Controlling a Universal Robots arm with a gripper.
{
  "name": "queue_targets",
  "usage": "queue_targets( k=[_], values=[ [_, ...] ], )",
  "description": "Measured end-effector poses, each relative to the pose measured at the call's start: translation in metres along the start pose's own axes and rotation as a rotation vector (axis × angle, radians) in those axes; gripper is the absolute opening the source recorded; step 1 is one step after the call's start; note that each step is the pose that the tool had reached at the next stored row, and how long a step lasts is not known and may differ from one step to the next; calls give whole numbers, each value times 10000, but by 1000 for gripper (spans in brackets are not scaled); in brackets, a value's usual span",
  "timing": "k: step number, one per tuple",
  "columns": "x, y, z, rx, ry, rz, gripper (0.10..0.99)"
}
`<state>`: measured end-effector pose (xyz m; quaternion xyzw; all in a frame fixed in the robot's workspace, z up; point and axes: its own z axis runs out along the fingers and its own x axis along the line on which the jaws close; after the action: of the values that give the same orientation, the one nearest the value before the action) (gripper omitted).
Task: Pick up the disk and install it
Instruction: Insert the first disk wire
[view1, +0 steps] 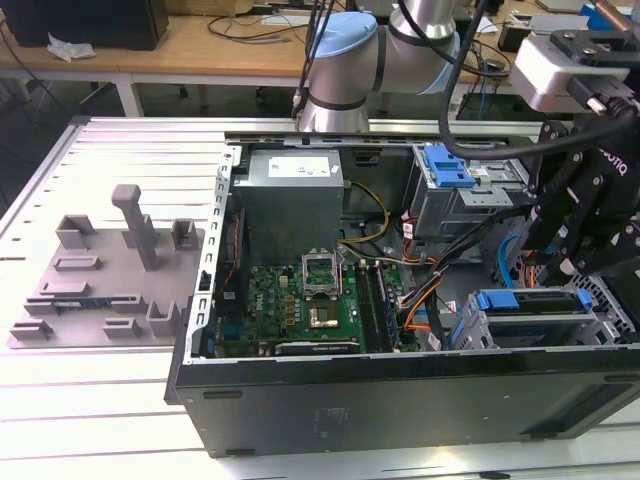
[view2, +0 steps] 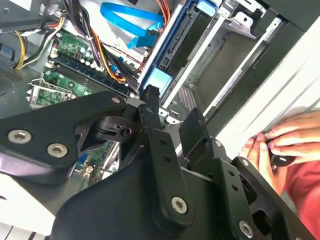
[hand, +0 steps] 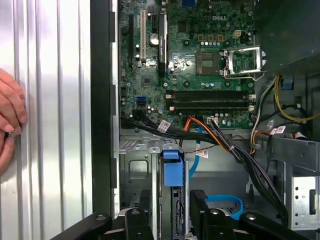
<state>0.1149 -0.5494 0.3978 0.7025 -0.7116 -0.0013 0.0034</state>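
We see the claw (hand: 170, 202) spread apart, clamping nothing, hanging just above the drive cage (view1: 535, 330) of the open computer case (view1: 400, 395). The disk (hand: 171, 167) sits edge-on, slotted inside that cage, its blue rail showing between the claw's fingers (hand: 200, 200). A person's hand (hand: 9, 117) rests on the tabletop (hand: 55, 75), well away from the cage.

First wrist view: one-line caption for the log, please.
Open gripper straddles the blue-railed disk standing in the drive cage, motherboard beyond.
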Motion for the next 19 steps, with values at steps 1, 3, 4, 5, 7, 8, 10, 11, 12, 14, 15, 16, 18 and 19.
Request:
queue_targets(
  k=[1,3,4,5,7,8,10,11,12,14,15,16,18,19],
  values=[
    [-15,2,0,1,78,1,443],
    [-51,5,0,3,242,1,443],
    [-77,5,0,4,352,2,443],
    [-110,6,1,6,496,3,443],
    [-174,7,1,8,661,5,443],
    [-195,7,0,8,680,4,443],
    [-261,8,0,9,712,5,443],
    [-323,9,0,10,764,5,443],
    [-361,10,-1,10,820,6,443],
    [-455,11,-2,12,935,6,443],
    [-485,11,-1,12,972,7,443],
    [-544,12,-1,14,1085,7,443],
    [-610,12,-1,17,1307,9,443],
    [-638,11,-2,18,1426,9,443]
  ],
)
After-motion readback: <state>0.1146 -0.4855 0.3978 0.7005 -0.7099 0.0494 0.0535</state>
